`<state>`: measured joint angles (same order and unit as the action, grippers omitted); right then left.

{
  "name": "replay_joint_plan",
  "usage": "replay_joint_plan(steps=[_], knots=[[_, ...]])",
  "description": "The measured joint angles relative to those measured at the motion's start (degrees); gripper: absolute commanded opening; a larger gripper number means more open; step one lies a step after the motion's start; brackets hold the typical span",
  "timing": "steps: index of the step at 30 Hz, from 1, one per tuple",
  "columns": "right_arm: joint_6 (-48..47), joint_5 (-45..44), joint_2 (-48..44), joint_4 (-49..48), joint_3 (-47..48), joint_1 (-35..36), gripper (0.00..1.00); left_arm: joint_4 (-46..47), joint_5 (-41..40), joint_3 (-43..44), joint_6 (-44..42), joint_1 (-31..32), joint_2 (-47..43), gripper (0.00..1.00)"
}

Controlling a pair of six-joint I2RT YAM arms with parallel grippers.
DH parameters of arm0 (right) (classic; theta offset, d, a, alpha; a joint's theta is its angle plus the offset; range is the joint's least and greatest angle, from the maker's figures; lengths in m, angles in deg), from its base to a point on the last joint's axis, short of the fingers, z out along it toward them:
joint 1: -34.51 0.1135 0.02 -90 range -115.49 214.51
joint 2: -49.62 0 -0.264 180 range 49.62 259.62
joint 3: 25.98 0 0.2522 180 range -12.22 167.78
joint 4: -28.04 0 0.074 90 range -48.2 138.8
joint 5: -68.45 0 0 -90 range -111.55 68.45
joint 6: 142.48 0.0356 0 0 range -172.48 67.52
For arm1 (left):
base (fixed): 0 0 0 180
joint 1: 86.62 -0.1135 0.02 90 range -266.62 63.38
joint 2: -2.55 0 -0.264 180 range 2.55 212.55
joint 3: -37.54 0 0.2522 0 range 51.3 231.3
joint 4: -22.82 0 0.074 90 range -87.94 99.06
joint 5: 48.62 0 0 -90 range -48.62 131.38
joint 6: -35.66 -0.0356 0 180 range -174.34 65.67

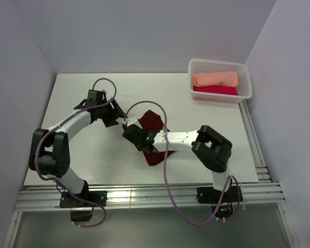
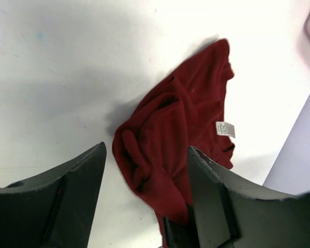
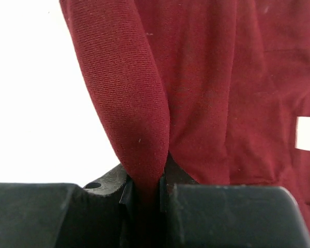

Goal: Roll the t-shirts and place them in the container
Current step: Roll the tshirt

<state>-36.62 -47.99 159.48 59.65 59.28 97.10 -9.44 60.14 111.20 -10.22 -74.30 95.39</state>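
Observation:
The dark maroon t-shirt (image 1: pixel 151 119) lies crumpled mid-table, part of it hidden under my right arm; another part shows near the front (image 1: pixel 155 157). In the left wrist view the shirt (image 2: pixel 181 119) is bunched, its small grey neck label (image 2: pixel 225 128) facing up. My right gripper (image 1: pixel 130 133) is shut on a fold of the maroon shirt (image 3: pixel 139 103), with the cloth pinched between the jaws (image 3: pixel 147 181). My left gripper (image 1: pixel 119 121) is open, just left of the right gripper; its fingers hover above and left of the shirt's left end, not around it. A peach rolled shirt (image 1: pixel 215 79) and a crimson one (image 1: pixel 215 90) lie in the basket.
A white mesh basket (image 1: pixel 246 77) stands at the back right corner of the table. White walls close in the back and both sides. Metal rails run along the front and right table edges (image 1: pixel 253 139). Cables loop over both arms.

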Motion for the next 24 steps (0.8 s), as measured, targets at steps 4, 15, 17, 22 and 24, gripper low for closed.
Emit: replay_joint_plan(steps=[4, 15, 17, 22, 24], knots=[[1.6, 11.5, -3.3, -2.1, -2.8, -5.4, 0.00, -0.5, -0.4, 0.2, -1.0, -1.4, -1.5, 0.70], [7.8, 48.0, -6.1, -14.1, -11.7, -21.6, 0.00, 3.8, 0.5, -7.4, -2.0, -1.6, -8.4, 0.71], [10.1, 54.5, -5.8, -17.9, -13.9, -24.3, 0.00, 6.1, 1.2, -10.2, -1.9, -1.4, -9.4, 0.71], [16.2, 67.1, -1.5, -28.6, -17.5, -29.1, 0.00, 14.6, 2.6, -17.9, -0.8, 0.6, -9.9, 0.75], [19.0, 71.0, 0.5, -33.4, -19.0, -30.4, 0.00, 18.2, 2.6, -20.0, 0.4, 2.5, -9.8, 0.76]])
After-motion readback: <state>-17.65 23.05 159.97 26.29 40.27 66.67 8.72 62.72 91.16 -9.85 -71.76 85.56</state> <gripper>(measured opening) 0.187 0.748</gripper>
